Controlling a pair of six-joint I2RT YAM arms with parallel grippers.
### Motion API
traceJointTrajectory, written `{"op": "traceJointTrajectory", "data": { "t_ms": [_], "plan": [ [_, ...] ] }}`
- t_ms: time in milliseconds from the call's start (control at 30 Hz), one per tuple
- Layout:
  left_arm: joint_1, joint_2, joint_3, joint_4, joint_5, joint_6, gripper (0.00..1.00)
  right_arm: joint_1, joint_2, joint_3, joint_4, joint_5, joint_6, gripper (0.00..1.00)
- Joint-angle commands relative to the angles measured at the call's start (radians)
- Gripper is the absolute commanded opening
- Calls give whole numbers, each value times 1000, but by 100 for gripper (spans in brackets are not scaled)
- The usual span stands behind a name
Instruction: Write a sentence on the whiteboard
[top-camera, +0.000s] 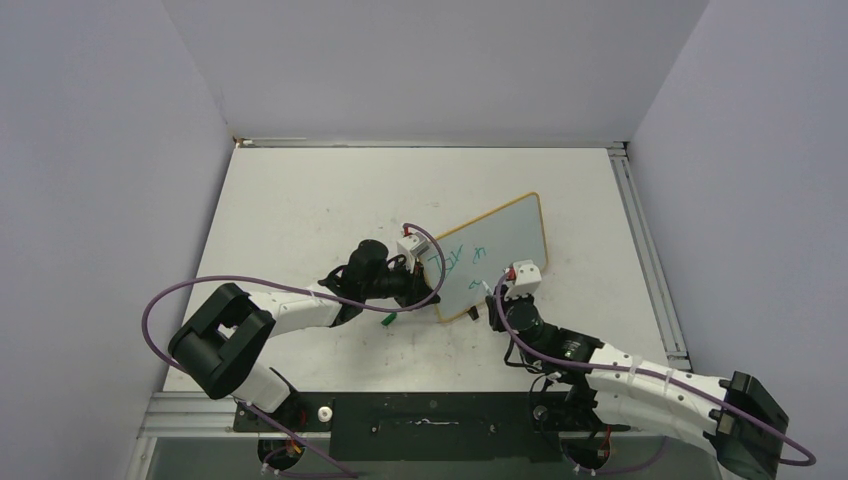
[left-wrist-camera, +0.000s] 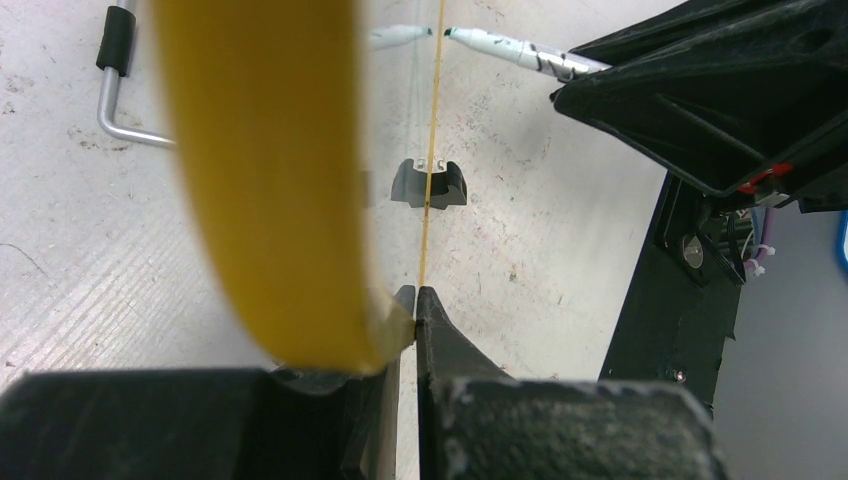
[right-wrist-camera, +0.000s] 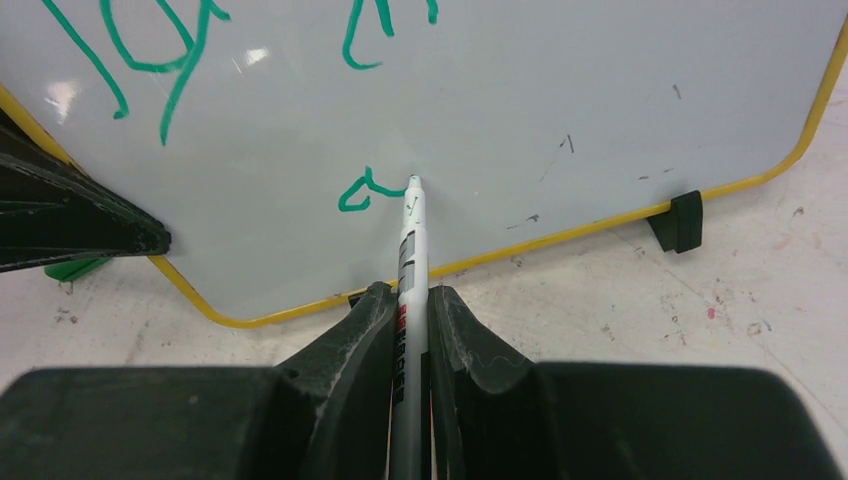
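Note:
The whiteboard (top-camera: 505, 240) stands tilted on the table, with a yellow rim and black feet. My left gripper (top-camera: 432, 292) is shut on its left edge; in the left wrist view the rim (left-wrist-camera: 270, 180) runs edge-on between the closed fingertips of the gripper (left-wrist-camera: 417, 300). My right gripper (top-camera: 497, 300) is shut on a white marker (right-wrist-camera: 408, 250), whose tip touches the whiteboard (right-wrist-camera: 560, 100) low down. The teal sentence (right-wrist-camera: 150, 60) shows as a first line at the top and a single stroke (right-wrist-camera: 360, 192) beside the tip. The writing also shows in the top view (top-camera: 458, 262).
A green cap (top-camera: 388, 320) lies on the table beside the left gripper. A black foot (right-wrist-camera: 685, 220) holds the board's lower rim. An L-shaped metal rod with a black grip (left-wrist-camera: 112, 70) lies behind the board. Raised rails run along the table's right and far edges.

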Motion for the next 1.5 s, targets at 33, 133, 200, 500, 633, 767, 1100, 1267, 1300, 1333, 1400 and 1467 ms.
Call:
{"op": "traceJointTrajectory", "data": {
  "t_ms": [33,133,200,500,633,767,1100,1267,1300,1333,1400,1467],
  "plan": [
    [-15,-13,25,-34,17,17,0,2,-88,2,48,30,-61,5],
    [-15,-11,24,-28,19,14,0,0,-91,7,50,26,-82,5],
    [-16,-9,24,-26,20,11,0,0,-80,9,59,23,-91,5],
    [-20,-9,24,-25,19,10,0,-9,-22,13,97,33,-101,5],
    [-22,-7,24,-22,20,9,0,-18,-9,12,105,36,-102,5],
    [-23,-4,25,-21,20,8,0,-31,6,15,111,25,-108,5],
    [-25,0,27,-19,20,9,0,-26,52,17,136,-49,-135,5],
    [-25,-1,27,-19,20,8,0,-8,42,8,125,-50,-115,5],
    [-25,-2,27,-18,20,8,0,-5,40,6,121,-50,-108,5],
    [-25,-1,27,-18,19,9,0,-1,38,4,117,-49,-103,5],
    [-25,0,27,-18,20,9,0,7,32,0,112,-44,-94,5],
    [-24,0,27,-18,20,9,0,11,29,0,104,-41,-88,5]
  ]
}}
